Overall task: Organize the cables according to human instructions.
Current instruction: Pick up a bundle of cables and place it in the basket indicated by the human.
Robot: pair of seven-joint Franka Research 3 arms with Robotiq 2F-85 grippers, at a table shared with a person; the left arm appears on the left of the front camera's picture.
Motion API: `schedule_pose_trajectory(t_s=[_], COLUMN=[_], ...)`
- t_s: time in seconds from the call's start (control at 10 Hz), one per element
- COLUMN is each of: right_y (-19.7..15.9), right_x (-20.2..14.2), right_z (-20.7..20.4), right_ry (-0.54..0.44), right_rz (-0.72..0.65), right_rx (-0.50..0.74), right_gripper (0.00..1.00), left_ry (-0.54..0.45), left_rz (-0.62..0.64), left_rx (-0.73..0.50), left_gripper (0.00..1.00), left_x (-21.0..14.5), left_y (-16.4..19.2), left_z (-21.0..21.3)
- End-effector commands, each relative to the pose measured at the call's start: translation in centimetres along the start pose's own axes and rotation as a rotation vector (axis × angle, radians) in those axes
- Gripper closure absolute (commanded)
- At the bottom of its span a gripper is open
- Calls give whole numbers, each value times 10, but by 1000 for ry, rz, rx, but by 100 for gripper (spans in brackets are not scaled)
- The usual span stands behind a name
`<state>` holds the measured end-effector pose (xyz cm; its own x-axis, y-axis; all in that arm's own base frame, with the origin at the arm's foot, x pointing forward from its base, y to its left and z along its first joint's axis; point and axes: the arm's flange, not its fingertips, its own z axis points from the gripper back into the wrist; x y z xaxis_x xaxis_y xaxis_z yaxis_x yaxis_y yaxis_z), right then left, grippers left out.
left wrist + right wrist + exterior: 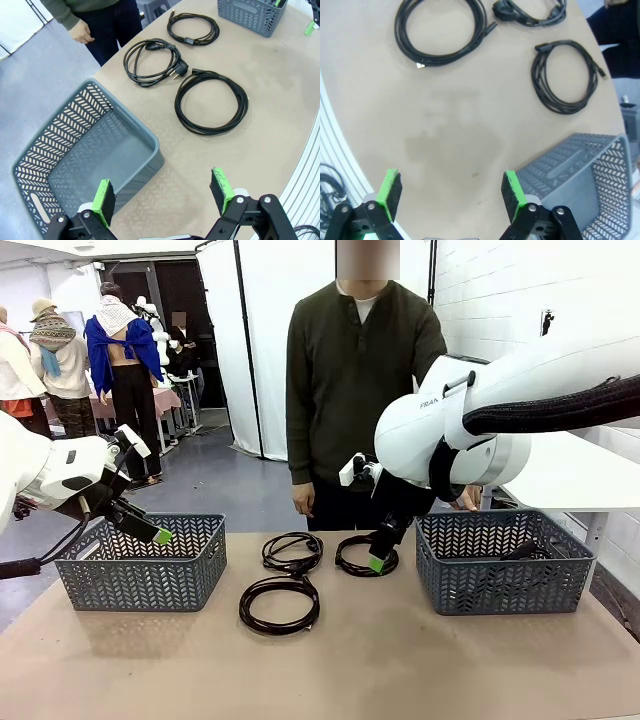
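Note:
Three coiled black cables lie on the tan table: a near one, a middle one with a plug, and a far right one. Something dark like a further cable lies in the right basket. My right gripper hangs open high over bare table, holding nothing. Over the left basket, my left gripper is open with nothing between its fingers.
A person stands at the far side of the table, one hand hanging near the edge. The right basket is at the table's right end. The front half of the table is bare.

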<state>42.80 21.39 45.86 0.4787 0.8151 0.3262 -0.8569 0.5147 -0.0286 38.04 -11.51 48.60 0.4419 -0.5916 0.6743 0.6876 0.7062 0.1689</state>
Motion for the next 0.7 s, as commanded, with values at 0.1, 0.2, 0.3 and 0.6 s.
schedule_pose_trajectory(t_s=[0.1, 0.2, 0.3, 0.6], right_y=[-19, -26, -37, -72], right_x=[43, 57, 74, 118], right_z=[0, 1, 2, -9], right_ry=[51, 56, 49, 52], right_rz=[-125, -180, -287, -481], right_rx=[-22, -18, -11, -17], right_gripper=[0, 0, 0, 0], left_ry=[-3, -3, -3, -3], left_rz=[16, 16, 16, 16], left_rx=[1, 1, 1, 1], left_gripper=[0, 0, 0, 0], left_x=[0, 0, 0, 0], left_y=[1, 1, 1, 1], left_z=[-1, -1, -1, -1])
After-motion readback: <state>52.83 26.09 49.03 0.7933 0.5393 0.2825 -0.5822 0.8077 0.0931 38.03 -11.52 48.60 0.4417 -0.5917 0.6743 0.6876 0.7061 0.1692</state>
